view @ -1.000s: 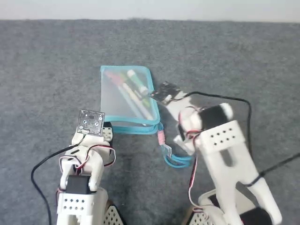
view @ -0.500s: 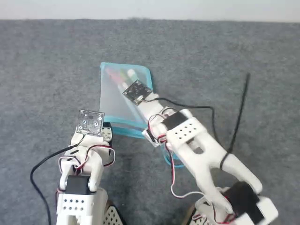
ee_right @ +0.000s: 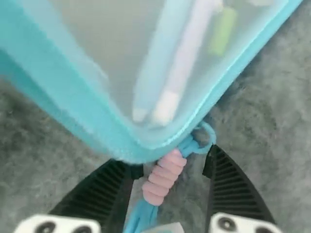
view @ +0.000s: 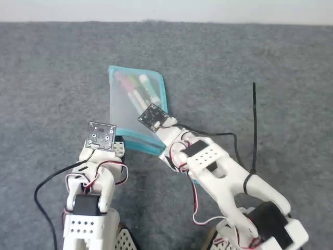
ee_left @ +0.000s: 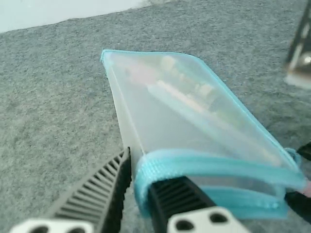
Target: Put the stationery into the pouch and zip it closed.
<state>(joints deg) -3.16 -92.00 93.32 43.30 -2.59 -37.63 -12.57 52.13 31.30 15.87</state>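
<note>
On the left, my left gripper [ee_left: 140,180] sits at the near left corner of the pouch [view: 125,117], its two fingers pinched on the blue trim of that corner. The pouch lies on the grey carpeted table [view: 52,78], between my two arms and slightly ahead of them. The stationery [view: 138,91], a few pens and markers, shows through its frosted side, lying lengthwise inside. At the pouch's near right corner my right gripper [ee_right: 171,165] stands with its fingers spread apart. The pink zipper pull [ee_right: 163,177] hangs in the gap between them, on a blue cord [ee_right: 138,216], and neither finger touches it. Farther right, a black cable [view: 254,125] rises beside my right arm.
</note>
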